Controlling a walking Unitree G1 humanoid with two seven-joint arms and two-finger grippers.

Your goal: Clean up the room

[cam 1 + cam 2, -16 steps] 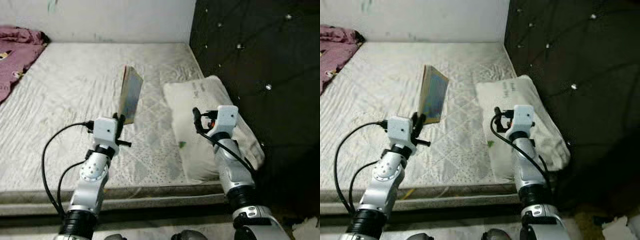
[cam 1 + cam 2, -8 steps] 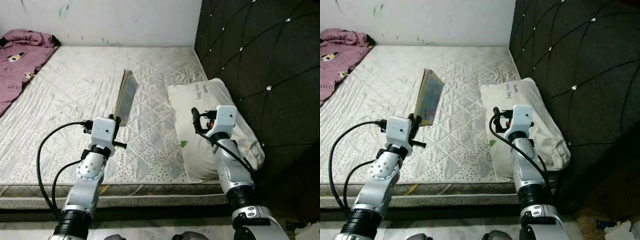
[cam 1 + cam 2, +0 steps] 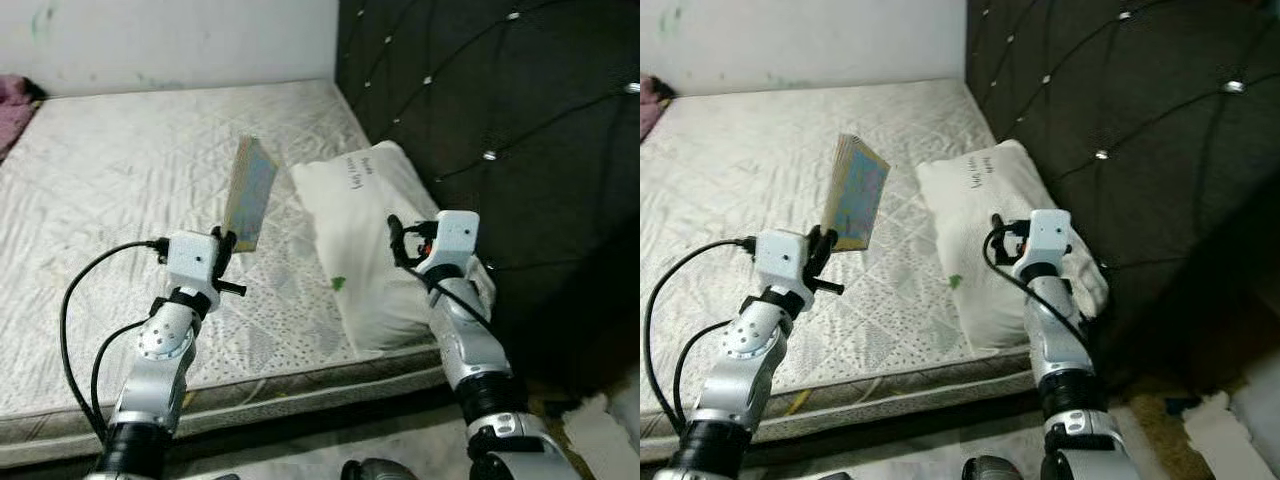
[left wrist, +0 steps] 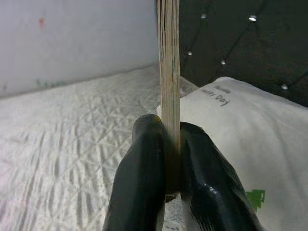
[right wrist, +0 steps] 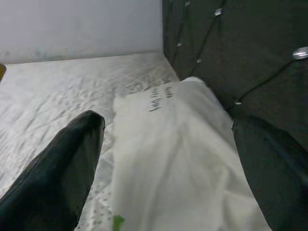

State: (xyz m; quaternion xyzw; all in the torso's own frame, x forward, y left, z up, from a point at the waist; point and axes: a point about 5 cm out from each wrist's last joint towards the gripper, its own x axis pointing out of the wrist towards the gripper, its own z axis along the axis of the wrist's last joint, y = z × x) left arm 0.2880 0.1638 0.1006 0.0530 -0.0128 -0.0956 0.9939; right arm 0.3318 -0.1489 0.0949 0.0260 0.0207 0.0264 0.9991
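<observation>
Nearest, the left tool (image 3: 232, 243) clamps a thin book (image 3: 248, 193) upright above the bare mattress (image 3: 100, 190), while the right tool (image 5: 168, 163) hovers with fingers spread over the white pillow (image 3: 355, 240) lying against the dark tufted headboard (image 3: 500, 110).

Pink blanket (image 3: 12, 95) cut off at pic edge.

Thin book (image 3: 249, 193) upright above mattress (image 3: 100, 200)
</observation>
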